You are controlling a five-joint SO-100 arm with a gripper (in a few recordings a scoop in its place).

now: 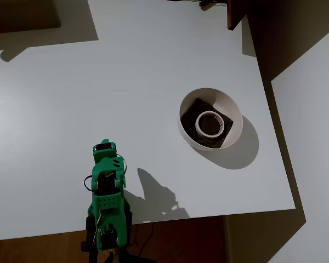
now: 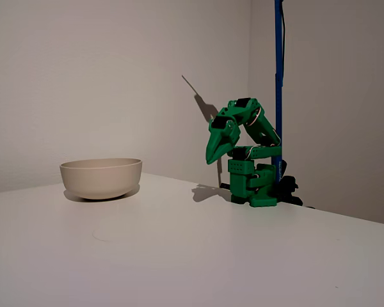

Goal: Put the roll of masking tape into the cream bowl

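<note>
White table (image 1: 98, 98), blue pole (image 2: 279, 77) behind it, pale wall (image 2: 102, 77).

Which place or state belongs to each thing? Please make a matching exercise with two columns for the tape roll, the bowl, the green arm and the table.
Column one:
1. roll of masking tape
2. cream bowl
3. green arm
4. white table

Column two:
A. folded back at the table's edge, far from the bowl
B. lying flat on a dark patch
C. stands on the table, holds the tape
D. carries the bowl and the arm

Pairs: 1-B, 2-C, 3-A, 4-D
</note>
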